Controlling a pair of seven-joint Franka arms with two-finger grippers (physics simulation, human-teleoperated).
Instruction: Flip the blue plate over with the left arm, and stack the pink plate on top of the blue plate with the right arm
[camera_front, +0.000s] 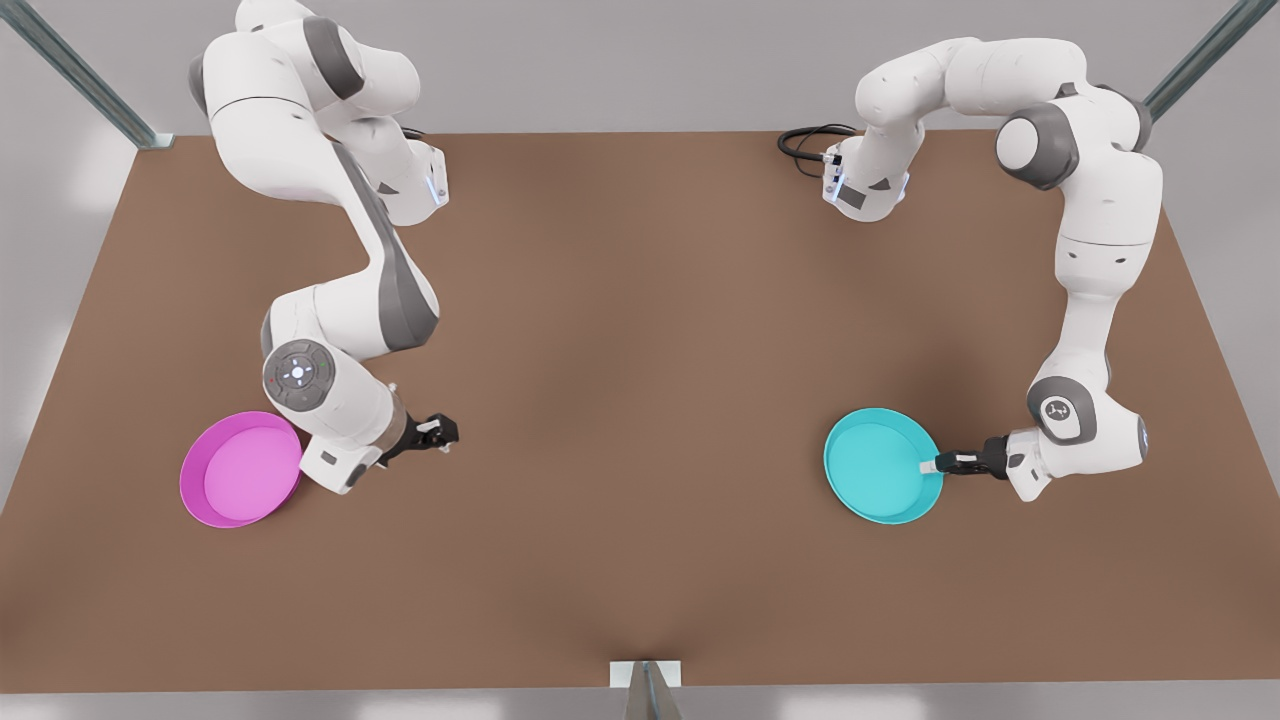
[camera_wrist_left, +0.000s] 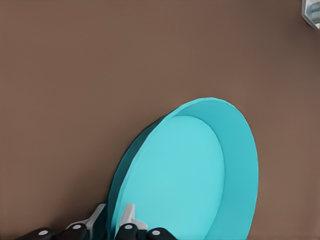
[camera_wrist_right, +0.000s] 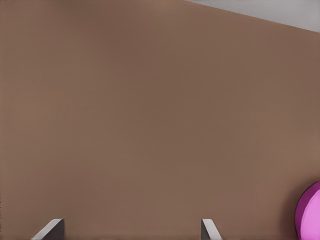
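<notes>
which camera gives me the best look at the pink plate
The front view: the whole pink plate lies open side up on the table, beside the right gripper, whose fingers are open. The right wrist view catches just a sliver of its rim.

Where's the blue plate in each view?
Front view: blue plate on the front view's right, rim pinched by the left pincer.
Left wrist view: tilted, close to the camera, rim between the fingers.
Right wrist view: not in it.
Shared landmark: brown table.
</notes>
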